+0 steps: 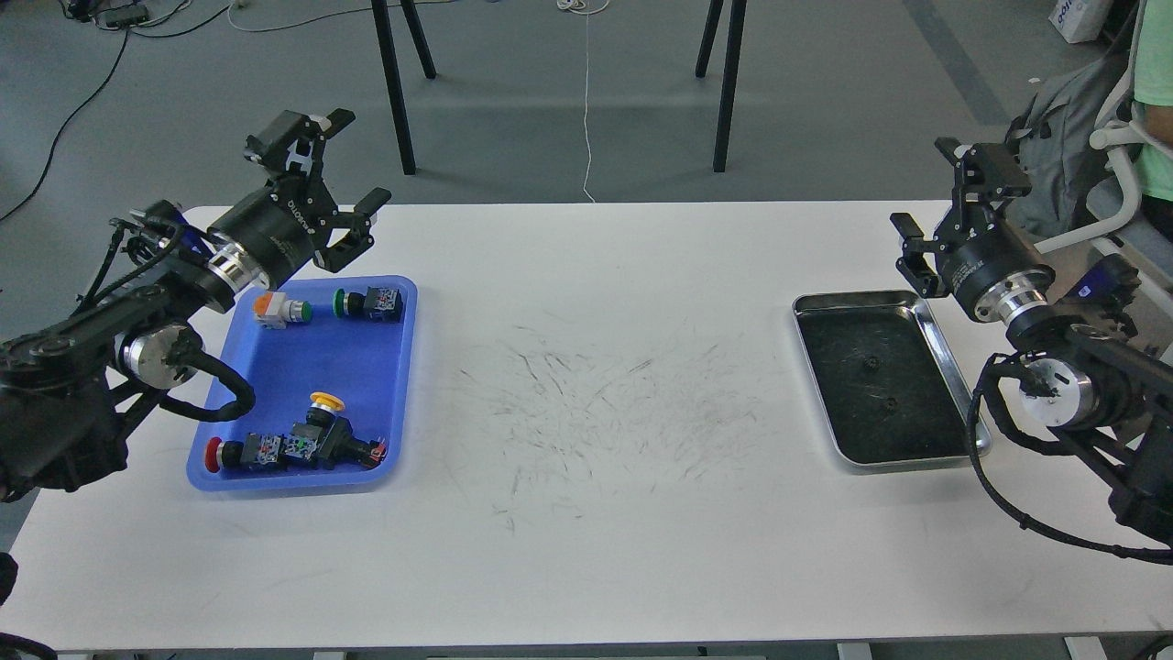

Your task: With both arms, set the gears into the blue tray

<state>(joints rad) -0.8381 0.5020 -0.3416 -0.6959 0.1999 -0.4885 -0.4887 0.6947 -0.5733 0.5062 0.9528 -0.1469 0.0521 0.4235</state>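
The blue tray (362, 367) lies at the table's left and holds several push-button switches with coloured caps. Two tiny black gears (871, 361) (888, 401) rest on the dark bottom of the silver metal tray (953, 367) at the right. My left gripper (357, 160) hovers open above the blue tray's far edge, with nothing between its fingers. Off the far right corner of the silver tray, my right gripper (924, 186) is also open and holds nothing.
In the blue tray are an orange-and-white switch (279, 310), a green-capped one (368, 302), and a yellow- and red-capped cluster (298, 445). Scuff marks cover the white table (586, 385). Chair legs stand behind it, and a person sits at far right.
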